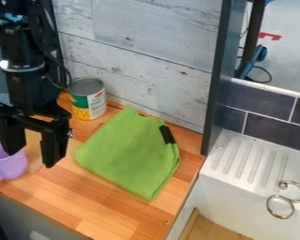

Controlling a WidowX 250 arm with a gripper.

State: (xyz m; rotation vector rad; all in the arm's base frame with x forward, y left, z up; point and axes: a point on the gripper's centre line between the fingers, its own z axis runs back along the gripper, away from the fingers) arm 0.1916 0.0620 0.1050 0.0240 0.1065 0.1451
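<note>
As your tool (pixel 32 160) hangs wide open and empty beside purple cup (pixel 12 167), folded green cloth (pixel 129 152), black-tabbed, slightly creased, covers part of wooden tabletop (pixel 93 201).

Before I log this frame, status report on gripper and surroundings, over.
Gripper open, nothing held, near purple cup. Green cloth folded on counter. Can upright near cloth's far edge.
</note>
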